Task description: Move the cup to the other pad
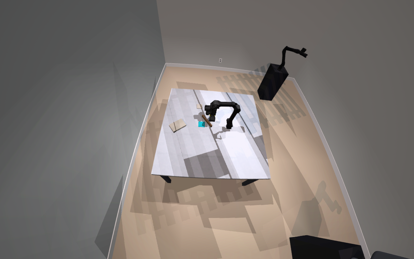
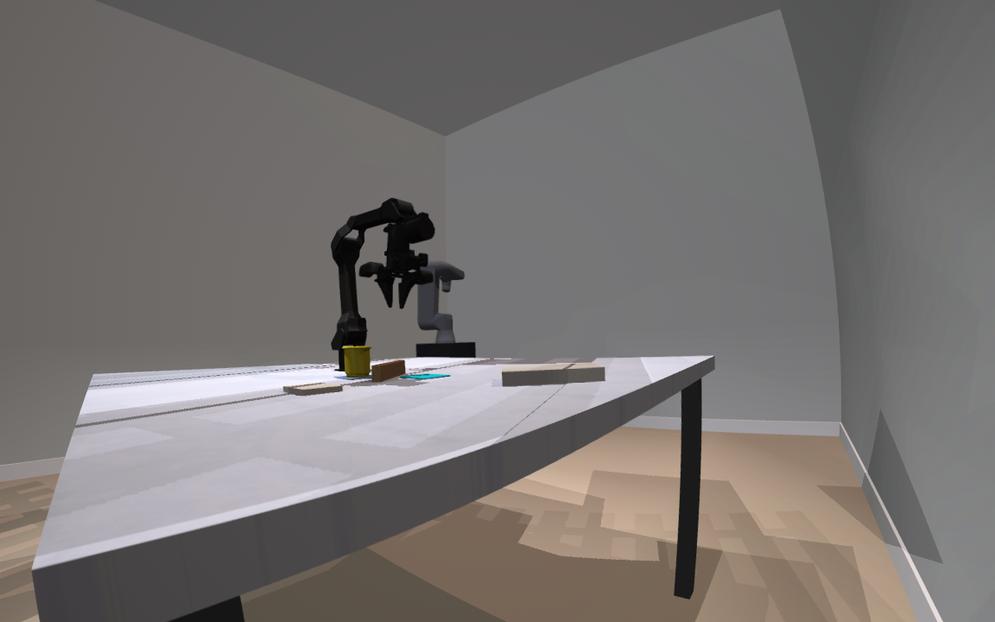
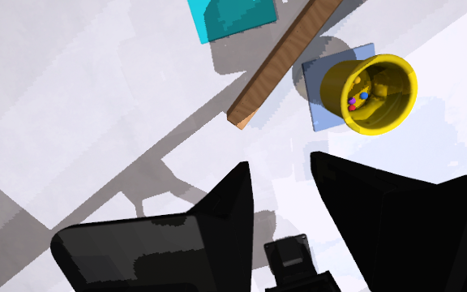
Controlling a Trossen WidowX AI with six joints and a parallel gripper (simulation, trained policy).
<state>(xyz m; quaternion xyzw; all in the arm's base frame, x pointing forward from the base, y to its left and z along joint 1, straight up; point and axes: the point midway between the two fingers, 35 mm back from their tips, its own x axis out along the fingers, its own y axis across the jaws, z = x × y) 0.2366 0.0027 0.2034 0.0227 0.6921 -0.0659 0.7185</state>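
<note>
Above the table [image 1: 202, 167] [image 2: 254, 479], our claw [image 1: 212, 118] [image 2: 396, 306] [image 3: 279, 165] has its fingers partly spread, with nothing between them. Near it, we see the yellow cup [image 2: 357, 361] [image 3: 332, 87] upright on the blue pad [image 3: 323, 118], with marbles [image 3: 364, 96] inside. We think it is light, stiff and maybe slippery, so we should pinch its sides and keep it level. Past the wooden bar [image 1: 206, 120] [image 2: 388, 370] [image 3: 278, 65] lies the cyan pad [image 1: 201, 124] [image 2: 425, 377] [image 3: 237, 16].

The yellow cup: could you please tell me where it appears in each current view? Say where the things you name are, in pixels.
Top: just above the picture's centre, mostly hidden beneath the arm.
Exterior: left of centre, upright near the arm's base, at [image 2: 357, 362].
Wrist: upper right, at [image 3: 332, 85].
Shared landmark: the brown bar [image 1: 206, 120] [image 2: 388, 370] [image 3: 284, 62] beside it.
</note>
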